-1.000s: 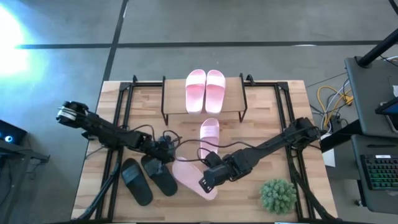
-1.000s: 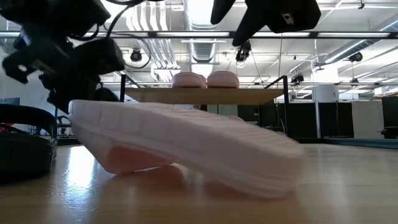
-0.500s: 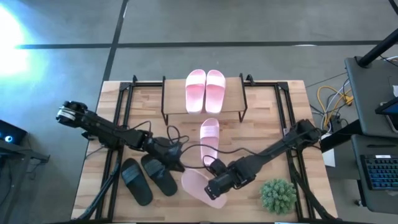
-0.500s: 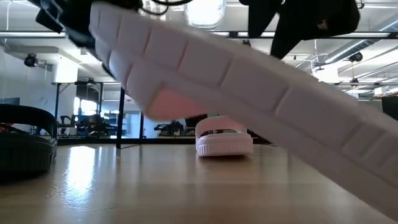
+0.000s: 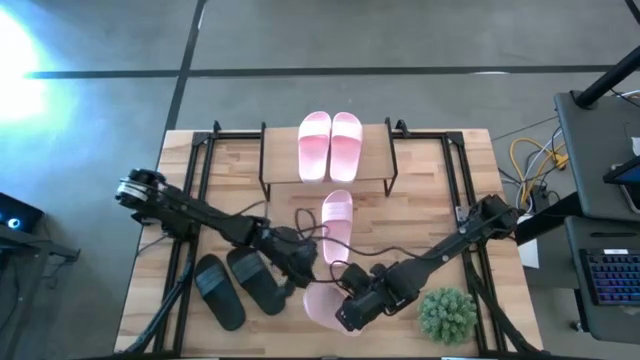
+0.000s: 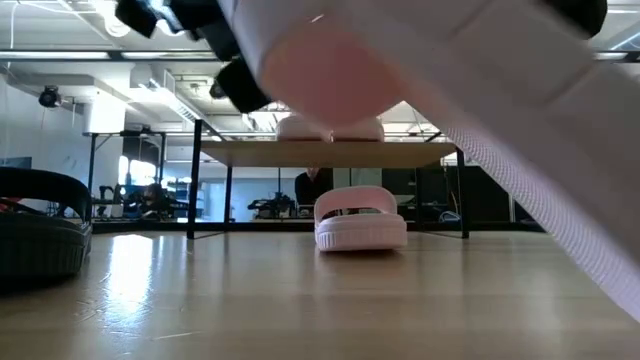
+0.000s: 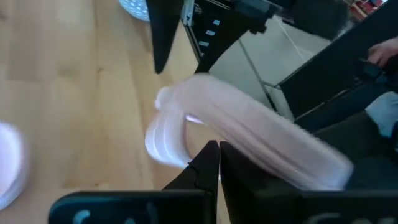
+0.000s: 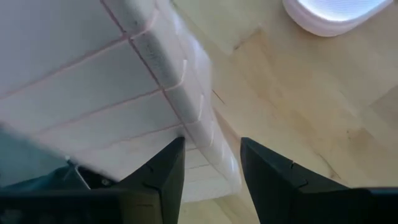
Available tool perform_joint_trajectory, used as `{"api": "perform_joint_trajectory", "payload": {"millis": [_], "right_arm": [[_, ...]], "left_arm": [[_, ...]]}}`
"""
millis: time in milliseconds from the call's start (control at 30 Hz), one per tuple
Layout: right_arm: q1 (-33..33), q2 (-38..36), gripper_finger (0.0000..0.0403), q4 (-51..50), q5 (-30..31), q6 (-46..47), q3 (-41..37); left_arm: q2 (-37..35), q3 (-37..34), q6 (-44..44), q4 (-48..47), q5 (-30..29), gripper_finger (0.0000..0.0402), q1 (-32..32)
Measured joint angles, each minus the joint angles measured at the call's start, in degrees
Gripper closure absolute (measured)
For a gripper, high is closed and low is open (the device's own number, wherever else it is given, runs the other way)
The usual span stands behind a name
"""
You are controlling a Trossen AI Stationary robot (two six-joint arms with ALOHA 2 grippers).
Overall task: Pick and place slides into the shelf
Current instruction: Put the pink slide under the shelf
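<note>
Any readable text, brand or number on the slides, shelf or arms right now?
None can be read.
Pink slide held by the right gripper: grooved sole, no visible print.
Shelf: bare wood, no label.
Keyboard at the table's right: keys too small to read.

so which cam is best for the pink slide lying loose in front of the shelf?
The low view: the loose pink slide sits sharp and unblocked on the table, strap facing the camera, under the shelf. The high view shows it from above but cables cross it. The left wrist view catches only a cropped edge, the right wrist view a cut-off end.
</note>
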Motion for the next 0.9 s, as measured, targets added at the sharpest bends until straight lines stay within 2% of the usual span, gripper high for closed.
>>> {"api": "perform_joint_trajectory", "payload": {"millis": [167, 333, 467, 567, 700, 900], "right_arm": [[0.02, -0.21, 0.0255, -6.54, 1.34, 2.57, -0.04], [0.04, -0.22, 0.0255, -10.32, 3.44, 1.14, -0.13], [0.19, -0.22, 0.0255, -16.04, 8.12, 3.97, -0.25], [0.99, -0.2, 0.0255, -26.93, 12.2, 10.51, -0.38], [2.69, -1.2, 0.0255, -40.98, 12.8, 20.32, -0.52], [5.28, -8.69, 0.0255, -34.28, 13.08, 20.59, -1.2]], "left_arm": [[6.13, 8.37, -2.07, -0.29, 2.22, 0.0402, 0.04], [8.4, 14.18, -3.13, -2.13, 1.72, 0.0402, 0.09], [8.25, 16.76, -2.78, -8.27, -5.8, 0.0402, 0.23], [8.09, 17.68, -3.09, -12.07, -10.9, 0.0402, 0.87], [8.25, 18.05, -4.46, -12.29, -11.52, 0.0402, 1.27], [8.46, 18.67, -4.5, -12.22, -13.27, 0.0402, 2.14]]}}
